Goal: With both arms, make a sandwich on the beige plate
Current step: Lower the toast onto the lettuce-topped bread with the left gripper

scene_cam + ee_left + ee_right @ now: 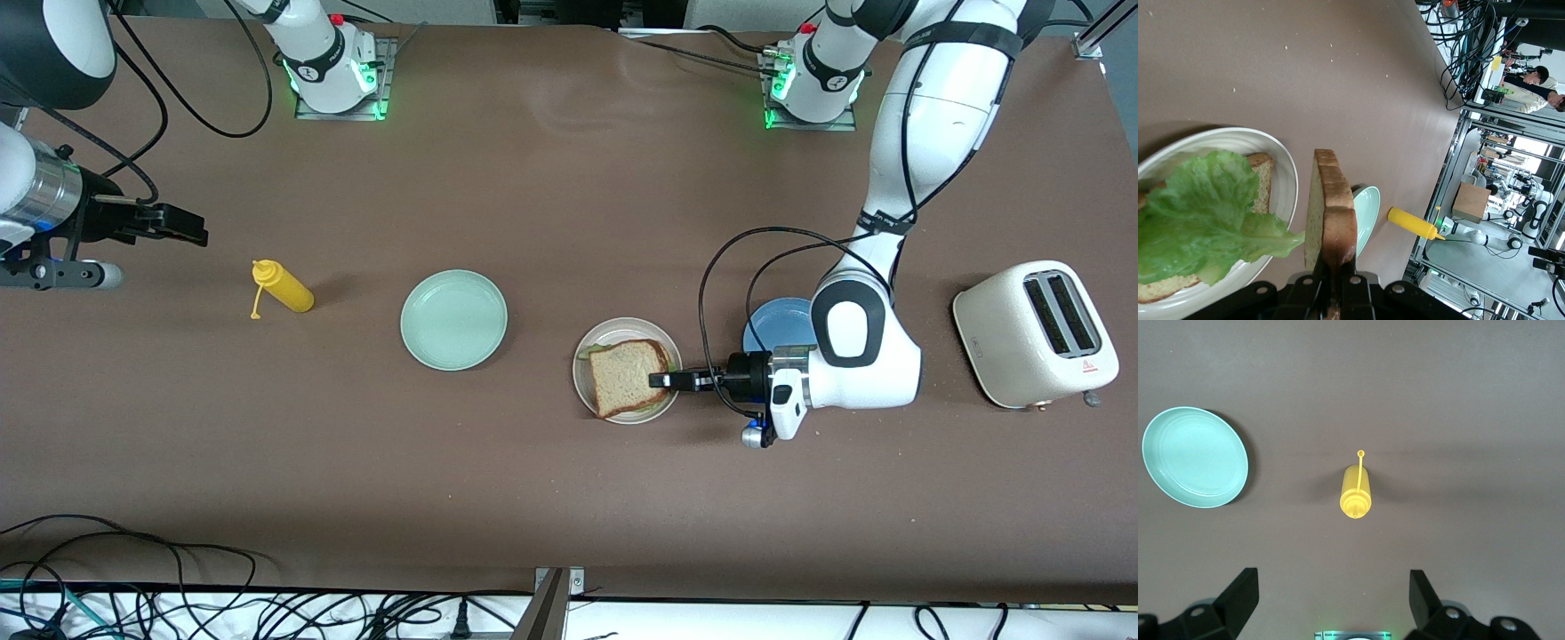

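Note:
On the beige plate [589,391] [1281,163] lie a bread slice [1261,167] and a crinkly lettuce leaf [1201,213] on top of it. My left gripper [662,380] [1333,277] is shut on the crust edge of a second bread slice [627,375] [1331,213], which hangs just over the plate and the lettuce. In the front view this held slice hides most of the lettuce [584,353]. My right gripper [191,228] [1335,590] waits open and empty over the table at the right arm's end.
A mint-green plate [453,319] [1195,457] sits beside the beige plate toward the right arm's end, with a yellow squeeze bottle [284,292] [1355,490] past it. A blue plate [778,324] lies partly under the left arm. A cream toaster [1036,333] stands at the left arm's end.

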